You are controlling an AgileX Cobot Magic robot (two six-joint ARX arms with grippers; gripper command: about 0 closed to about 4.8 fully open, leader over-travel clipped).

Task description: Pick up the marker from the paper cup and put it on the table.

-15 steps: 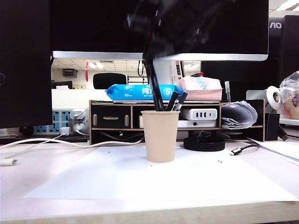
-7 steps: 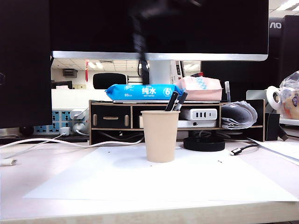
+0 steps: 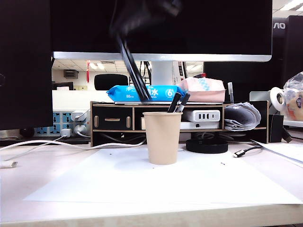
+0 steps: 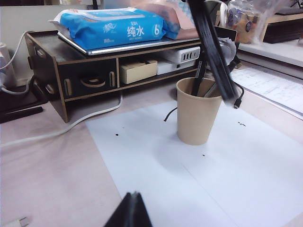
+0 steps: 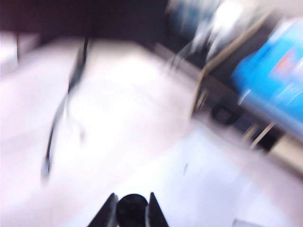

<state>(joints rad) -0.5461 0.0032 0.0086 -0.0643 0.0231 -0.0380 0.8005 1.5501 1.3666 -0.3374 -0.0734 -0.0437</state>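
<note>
Starting at your left, the left gripper (image 4: 129,213) shows only as a dark tip low in its wrist view, hovering over the bench (image 4: 52,170) and a white paper sheet (image 4: 199,179); you cannot tell whether its jaws are open or closed. Ahead of those jaws, well apart, stands the paper cup (image 3: 162,137) on the sheet, with two other black markers (image 3: 178,102) leaning inside it. Behind the cup sits a black drawer shelf (image 3: 113,120) bearing a blue wipes pack (image 3: 142,92).

Moving right, your right gripper (image 5: 131,208) has its jaws closed on the marker (image 3: 134,73): in its wrist view, badly blurred, a round black end sits clamped between the two fingers (image 5: 110,213). In the exterior view the marker hangs tilted from the blurred dark gripper (image 3: 124,33) up in front of the monitor (image 3: 213,28), its lower end clear of the cup's rim, above and to the left of it. The left wrist view shows the marker slanting across above the cup.
</note>
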